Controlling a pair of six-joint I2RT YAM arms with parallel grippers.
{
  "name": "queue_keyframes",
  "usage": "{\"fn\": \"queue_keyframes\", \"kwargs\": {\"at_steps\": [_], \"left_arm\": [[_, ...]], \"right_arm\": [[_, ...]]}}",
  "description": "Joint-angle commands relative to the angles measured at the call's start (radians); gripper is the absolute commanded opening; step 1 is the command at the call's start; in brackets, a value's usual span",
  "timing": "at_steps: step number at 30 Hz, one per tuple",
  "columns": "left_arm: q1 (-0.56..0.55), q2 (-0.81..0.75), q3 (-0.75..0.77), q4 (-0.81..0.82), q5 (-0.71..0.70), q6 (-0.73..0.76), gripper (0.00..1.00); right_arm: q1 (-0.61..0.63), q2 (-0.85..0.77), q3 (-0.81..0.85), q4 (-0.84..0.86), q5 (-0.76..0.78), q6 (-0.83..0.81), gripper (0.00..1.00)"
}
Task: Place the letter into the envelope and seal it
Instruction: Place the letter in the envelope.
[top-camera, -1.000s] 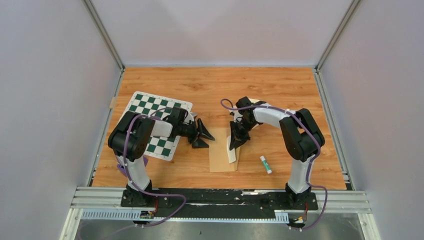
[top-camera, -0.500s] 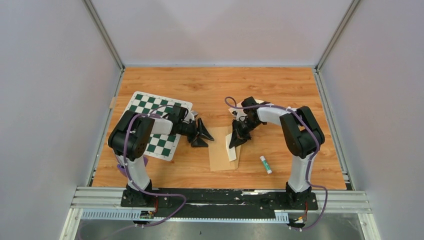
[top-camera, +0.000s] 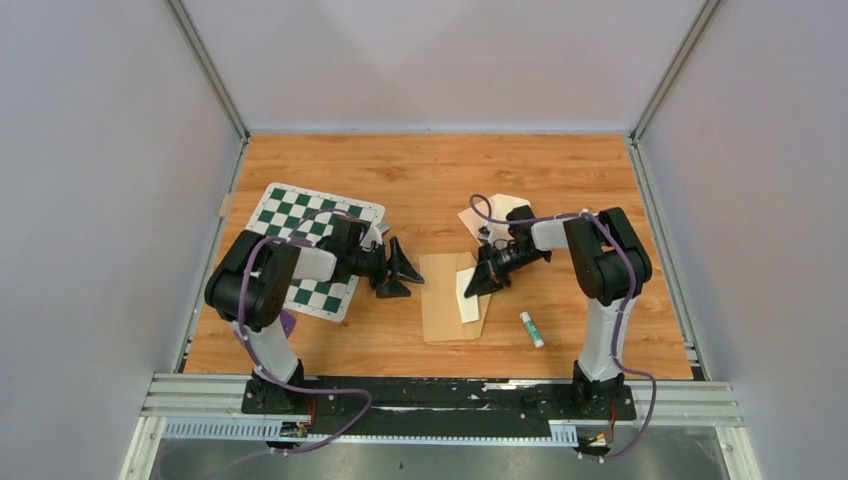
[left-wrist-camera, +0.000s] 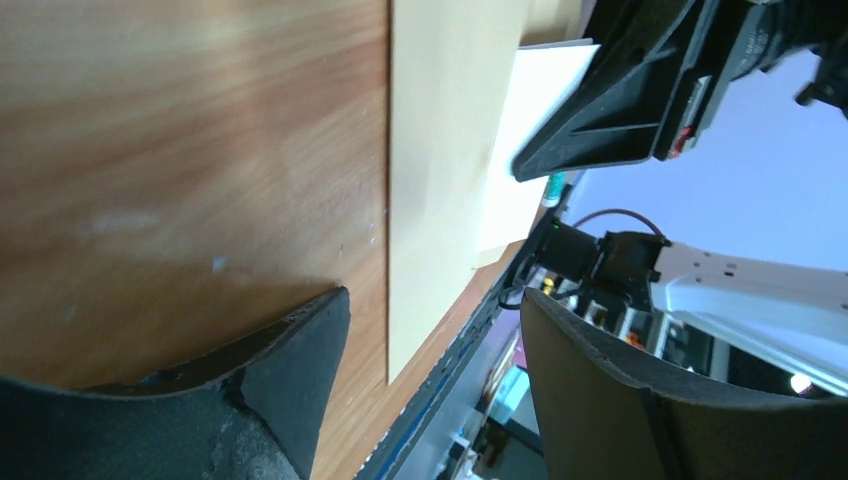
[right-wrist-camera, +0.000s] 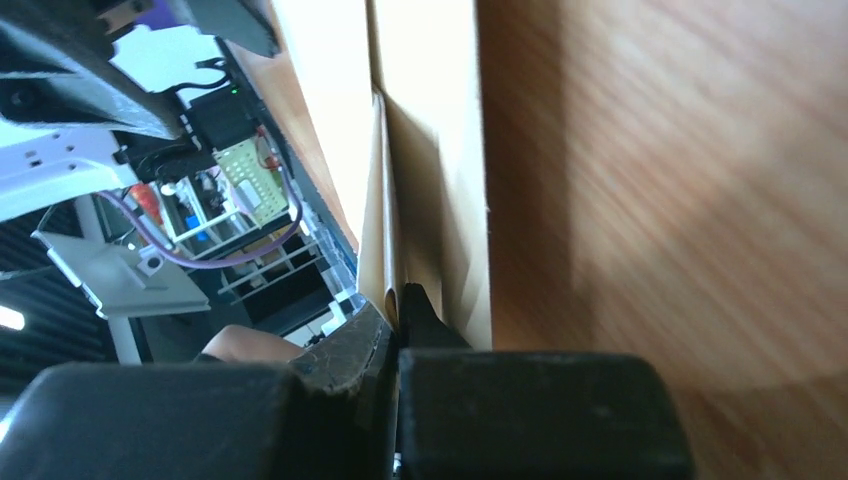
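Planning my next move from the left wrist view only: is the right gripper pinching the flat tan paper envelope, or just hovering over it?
Observer: Pinching. The right wrist view shows the right gripper shut on a thin tan fold of the envelope.
Operator: Anything nearby to seal with?
Observer: A small white glue stick with a green cap lies on the wooden table, right of the envelope and not touching it.

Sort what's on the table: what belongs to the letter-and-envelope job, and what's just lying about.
For the job: letter, envelope, glue stick (probably for sealing).
Lying about: chessboard mat.
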Motion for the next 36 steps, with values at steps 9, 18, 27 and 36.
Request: {"fn": "queue_keyframes", "kwargs": {"at_steps": [9,18,27,36], "left_arm": [[-0.012,0.303,-0.053,0.293,-0.035,-0.020,0.68],[-0.008,0.269,-0.138,0.802,0.128,-0.186,0.60],[0.045,0.218,-0.119,0.696,0.158,-0.169,0.57],[0.045,0.352,-0.044,0.480,0.170,-0.063,0.55]], "right_arm": [[-0.026,0.054,-0.088,0.199,-0.205,0.037,0.00],[-0.052,0.094,-0.070,0.216,-0.266,0.035,0.00],[-0.057,0.074,-0.046,0.160,-0.208,0.018,0.09],[-0.043,0.084,0.023,0.051,-0.092,0.048,0.29]]}}
